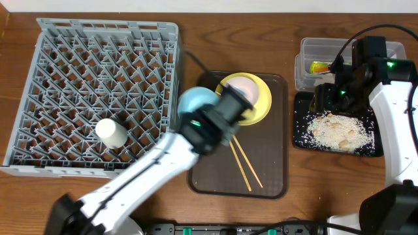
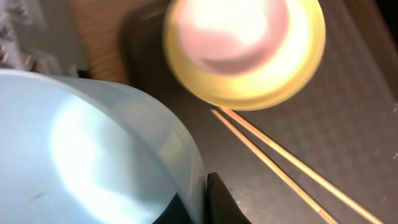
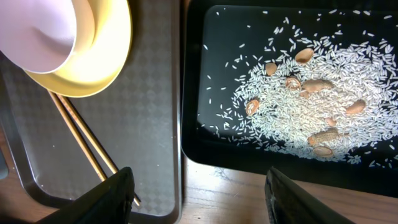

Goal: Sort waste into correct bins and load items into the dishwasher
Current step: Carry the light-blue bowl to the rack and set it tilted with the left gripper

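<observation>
Care is needed with the light blue bowl [image 1: 197,102], pinched at its rim by the closed left gripper [image 2: 196,208] just right of the grey dish rack [image 1: 91,98]: it should travel level and settle between the rack's pegs.

Matt, fine-textured brown serving tray [image 1: 271,163]. On it wooden chopsticks [image 1: 247,164], glossy yellow plate [image 1: 263,111]. Right of it glossy black tray [image 1: 300,130].

Grey lattice dish rack [image 1: 91,65] at nine o'clock. Yellow plate [image 1: 262,108], white bowl [image 1: 247,88], light blue bowl [image 1: 196,99]. Black tray [image 1: 302,127] at three o'clock, speckled with pale rice [image 1: 336,130].
</observation>
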{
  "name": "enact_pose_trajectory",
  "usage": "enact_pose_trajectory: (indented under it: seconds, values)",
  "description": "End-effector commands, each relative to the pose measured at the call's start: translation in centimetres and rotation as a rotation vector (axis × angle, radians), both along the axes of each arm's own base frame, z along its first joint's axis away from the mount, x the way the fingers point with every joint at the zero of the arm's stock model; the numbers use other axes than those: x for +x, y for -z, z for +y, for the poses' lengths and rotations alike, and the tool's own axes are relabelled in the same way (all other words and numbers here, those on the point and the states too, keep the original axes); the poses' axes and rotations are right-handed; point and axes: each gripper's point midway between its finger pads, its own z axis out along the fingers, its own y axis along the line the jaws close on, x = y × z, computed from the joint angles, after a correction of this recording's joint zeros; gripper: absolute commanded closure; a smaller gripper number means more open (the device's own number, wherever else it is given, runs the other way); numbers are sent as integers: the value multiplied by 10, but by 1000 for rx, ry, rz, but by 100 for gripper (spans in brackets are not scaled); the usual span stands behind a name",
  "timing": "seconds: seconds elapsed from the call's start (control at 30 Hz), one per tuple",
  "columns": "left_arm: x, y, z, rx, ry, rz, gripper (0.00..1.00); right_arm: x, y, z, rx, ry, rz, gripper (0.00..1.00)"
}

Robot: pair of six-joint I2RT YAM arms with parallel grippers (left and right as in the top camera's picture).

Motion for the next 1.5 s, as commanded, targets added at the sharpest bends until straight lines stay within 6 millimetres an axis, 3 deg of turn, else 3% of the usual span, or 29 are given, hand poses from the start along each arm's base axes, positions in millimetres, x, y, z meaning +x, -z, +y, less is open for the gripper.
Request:
enact_pose_trajectory:
  seconds: [0.0,0.33,0.53,0.63,0.97,1.2,1.47]
  values:
    - [14,-25,23,-191,-28,50,92,3,-11,-2,-2,16,-35,35]
    - [46,-57,98,-673,-94,157,93,3,-11,-2,-2,16,-35,35]
    - [57,-67,132,-881,-128,181,93,3,-11,-2,-2,16,-35,35]
    - [60,-69,139,-995,-118,217,93,3,-11,-2,-2,16,-34,35]
    - [78,-40,168,-1195,-187,325,93,1,-11,-2,-1,16,-28,35]
    - [86,-15,196,-1233,-286,351,92,1,-11,-2,-2,16,-27,35]
    - [88,-2,221,-1257,-363,348,92,1,-11,-2,-2,16,-27,35]
